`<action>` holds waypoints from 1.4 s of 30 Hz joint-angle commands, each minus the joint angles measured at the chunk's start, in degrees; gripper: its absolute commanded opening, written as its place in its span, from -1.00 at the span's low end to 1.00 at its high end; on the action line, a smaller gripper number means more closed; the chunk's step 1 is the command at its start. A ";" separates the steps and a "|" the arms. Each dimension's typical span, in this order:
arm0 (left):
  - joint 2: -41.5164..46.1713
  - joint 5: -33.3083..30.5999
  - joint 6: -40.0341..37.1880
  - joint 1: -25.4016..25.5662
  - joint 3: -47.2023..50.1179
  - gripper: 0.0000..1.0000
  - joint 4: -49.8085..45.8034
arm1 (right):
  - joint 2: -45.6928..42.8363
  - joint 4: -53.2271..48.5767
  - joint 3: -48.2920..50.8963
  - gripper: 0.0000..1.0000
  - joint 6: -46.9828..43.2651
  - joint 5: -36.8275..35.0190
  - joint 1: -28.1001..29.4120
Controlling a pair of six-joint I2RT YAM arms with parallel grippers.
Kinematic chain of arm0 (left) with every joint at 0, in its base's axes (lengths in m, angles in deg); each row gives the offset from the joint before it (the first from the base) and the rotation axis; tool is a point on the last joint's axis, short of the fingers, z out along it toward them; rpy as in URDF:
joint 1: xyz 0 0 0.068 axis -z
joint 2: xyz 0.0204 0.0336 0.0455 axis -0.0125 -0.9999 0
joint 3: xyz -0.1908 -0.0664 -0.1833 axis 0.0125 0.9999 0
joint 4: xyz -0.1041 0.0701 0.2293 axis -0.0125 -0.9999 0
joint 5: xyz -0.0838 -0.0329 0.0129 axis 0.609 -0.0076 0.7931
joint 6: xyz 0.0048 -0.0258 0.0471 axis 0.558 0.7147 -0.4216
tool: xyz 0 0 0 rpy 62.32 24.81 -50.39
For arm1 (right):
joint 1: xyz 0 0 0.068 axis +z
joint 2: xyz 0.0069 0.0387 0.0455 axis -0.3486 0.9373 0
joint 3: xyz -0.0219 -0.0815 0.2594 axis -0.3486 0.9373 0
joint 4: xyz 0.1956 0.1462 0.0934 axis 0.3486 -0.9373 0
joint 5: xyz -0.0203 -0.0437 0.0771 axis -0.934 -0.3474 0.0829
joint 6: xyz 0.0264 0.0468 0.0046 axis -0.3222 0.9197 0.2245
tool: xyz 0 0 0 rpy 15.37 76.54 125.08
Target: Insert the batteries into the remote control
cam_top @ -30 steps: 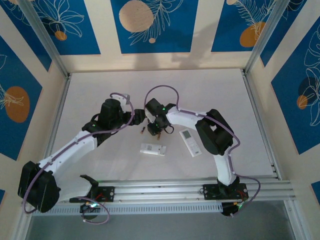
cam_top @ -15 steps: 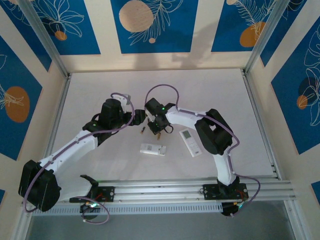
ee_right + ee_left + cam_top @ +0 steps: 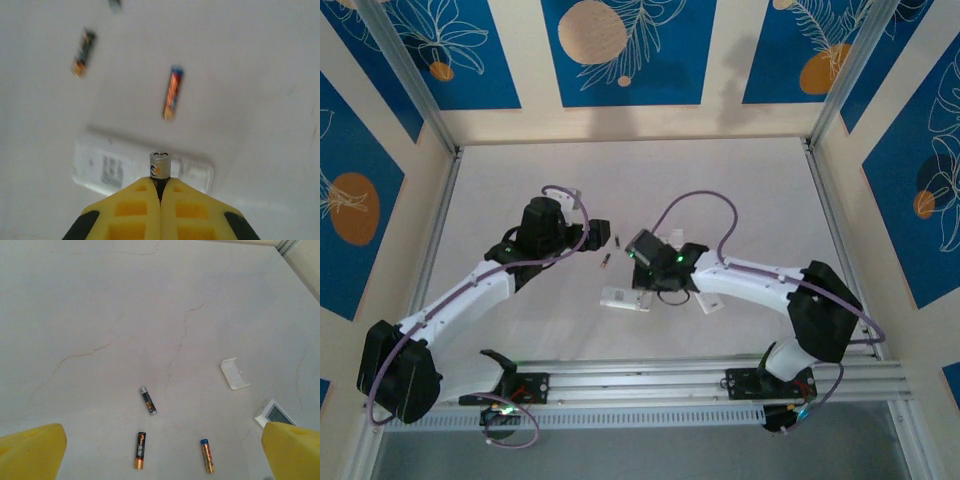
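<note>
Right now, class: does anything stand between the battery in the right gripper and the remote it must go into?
Nothing visible does. The right gripper holds a battery over the white remote. Three loose batteries lie beyond it on the table, off the path.

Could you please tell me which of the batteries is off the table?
The battery clamped in the jaws of the right gripper, silver end sticking out; the other three lie flat on the table.

Robot lab enclosure; patterned panels (image 3: 620, 50), aluminium rails (image 3: 650, 378).
</note>
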 commanded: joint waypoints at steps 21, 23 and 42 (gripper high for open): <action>0.73 1.66 -0.65 -0.96 0.37 1.00 0.49 | 8.20 -2.20 -0.20 -0.93 5.59 -3.21 2.63; 0.51 1.75 -0.47 -0.96 0.42 1.00 0.67 | 8.29 -2.05 -0.45 -0.91 5.50 -3.03 2.57; 0.21 1.57 -0.12 -1.05 1.56 1.00 1.09 | 8.36 -3.63 -1.69 -0.65 3.58 -0.49 2.25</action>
